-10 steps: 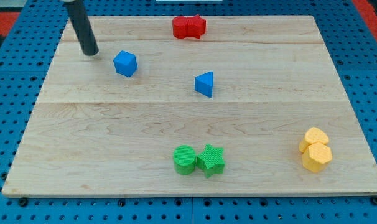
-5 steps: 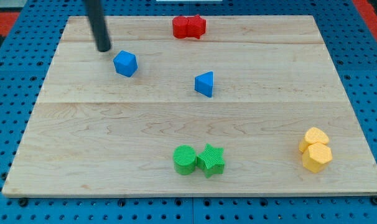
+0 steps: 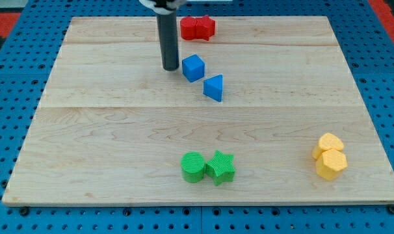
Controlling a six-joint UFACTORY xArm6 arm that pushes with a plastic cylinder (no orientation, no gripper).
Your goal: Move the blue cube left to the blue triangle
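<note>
blue cube (image 3: 193,67) a little above board centre, sitting just up-left of the blue triangle (image 3: 214,88), at about the triangle's ten o'clock, near it but seemingly with a thin gap; hard to tell whether corners touch. judged nearly done, though the cube sits more above-left than squarely left. my tip (image 3: 170,67) at the cube's nine o'clock, just beside its left face, contact not certain. no claw on this rig at all, only a plain dark rod, so nothing to open, close or grip. probably light, stiff and hard, likely quick to slide on the smooth wooden board (image 3: 86,130) and prone to spin if nudged off-centre; no taking hold possible, so best pressed square against the middle of a flat face, low down. any further nudge from nine o'clock risks knocking the triangle away toward four o'clock. further out: red blocks (image 3: 197,28), two pressed together, at twelve o'clock near the top edge; green cylinder (image 3: 193,167) touching a green star (image 3: 220,167) at six o'clock near the bottom; two yellow blocks (image 3: 329,156), stacked close, at roughly four o'clock by the right edge; all well apart from the cube.
</note>
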